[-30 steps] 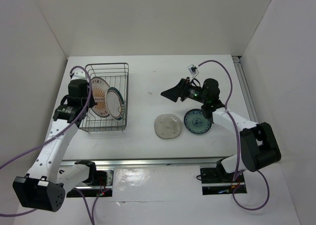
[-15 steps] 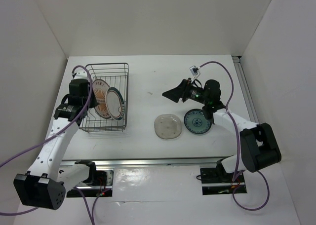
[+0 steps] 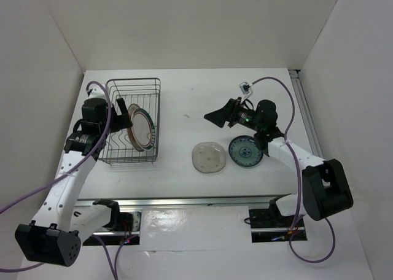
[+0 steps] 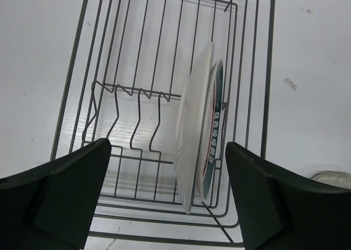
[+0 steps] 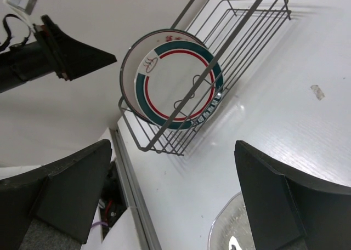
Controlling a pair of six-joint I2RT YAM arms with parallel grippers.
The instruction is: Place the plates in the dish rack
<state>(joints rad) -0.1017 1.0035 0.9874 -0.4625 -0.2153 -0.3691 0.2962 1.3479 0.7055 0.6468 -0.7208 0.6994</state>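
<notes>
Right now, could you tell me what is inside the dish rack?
Two plates stand on edge together: the band-rimmed plate and, behind it, another plate whose face is covered.

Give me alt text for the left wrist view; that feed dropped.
Two round plates stand on edge, leaning together at the right side of the dark wire dish rack: a white plate and a plate with a green and red rim band. The left gripper hovers over the rack, open and empty, above the white table.
</notes>
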